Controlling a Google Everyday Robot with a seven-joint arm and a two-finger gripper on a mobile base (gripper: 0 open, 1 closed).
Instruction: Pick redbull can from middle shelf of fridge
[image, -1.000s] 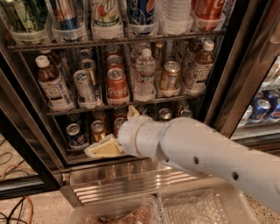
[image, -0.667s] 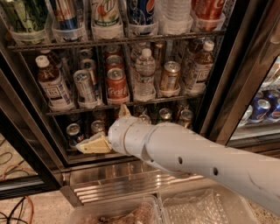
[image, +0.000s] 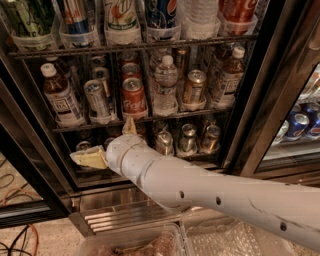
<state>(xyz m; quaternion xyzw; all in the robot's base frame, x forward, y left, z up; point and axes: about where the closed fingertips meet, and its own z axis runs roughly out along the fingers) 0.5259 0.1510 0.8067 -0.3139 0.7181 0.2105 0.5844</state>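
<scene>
View: camera view, the only one.
Fridge (image: 250, 105): door open, racks full of drinks.
Middle shelf (image: 200, 111): wire rack with bottles and cans in clear cup-trays.
Redbull can (image: 98, 100): upright in its tray, left of centre on the middle shelf; a brown bottle (image: 60, 97) on its left, the Coke can (image: 134, 97) just beside it on its right.
Claw (image: 101, 139): spread and holding nothing, below the middle shelf and in front of the lower rack.
Fingers: one (image: 129, 125) points up to the shelf's front edge under the Coke can; the other (image: 90, 159) points left, lower down.
Arm (image: 210, 197): white, reaching in from lower right.
Contact: none; claw and redbull can are apart, the can above and slightly left.
Done: arm brought to the open fridge, claw opened.
Left: raise the claw to the can's height, bring the fingers around the can, close, lift it from the tray and draw it out.
Progress: early, approach only, by my judgement.
Risk: close neighbours leave little room for the fingers.
</scene>
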